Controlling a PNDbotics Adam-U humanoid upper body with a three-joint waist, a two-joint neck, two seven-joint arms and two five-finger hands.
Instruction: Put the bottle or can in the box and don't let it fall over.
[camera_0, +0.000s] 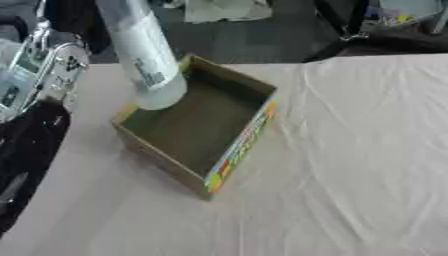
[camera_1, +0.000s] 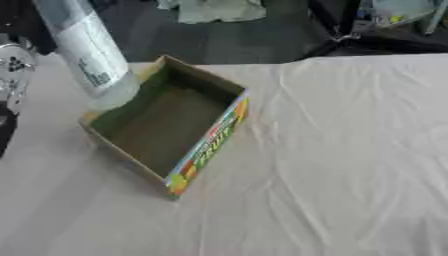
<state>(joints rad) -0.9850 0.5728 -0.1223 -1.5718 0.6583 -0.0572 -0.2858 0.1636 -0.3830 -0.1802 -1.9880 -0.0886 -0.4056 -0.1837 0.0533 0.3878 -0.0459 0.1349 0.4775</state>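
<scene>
Bottle (camera_0: 144, 55), pale and translucent with a white label, is hanging tilted over the box (camera_0: 197, 125), its long axis running from the upper left of the view down toward the box's far-left corner. Its rounded base is pointing down and slightly right, sitting just above or at the box's left wall near that corner; whether it is touching the cardboard cannot be told. Its upper end is running out past the top edge of the picture, and the left hand holding it is only partly showing.

Along the left edge, the robot's left arm (camera_0: 39, 75) is showing as silver and black parts beside the bottle, but the left hand itself is only partly visible. The right hand is not appearing in either view.

The box is an open, shallow cardboard tray with a plain brown inside and a brightly printed outer wall, lying askew near the tabletop's far-left corner. The tabletop is wearing a pale, wrinkled cloth (camera_0: 350, 175). Beyond the far edge, a dark floor (camera_0: 245, 40) is lying with crumpled light fabric (camera_1: 214, 10) and dark stands.
</scene>
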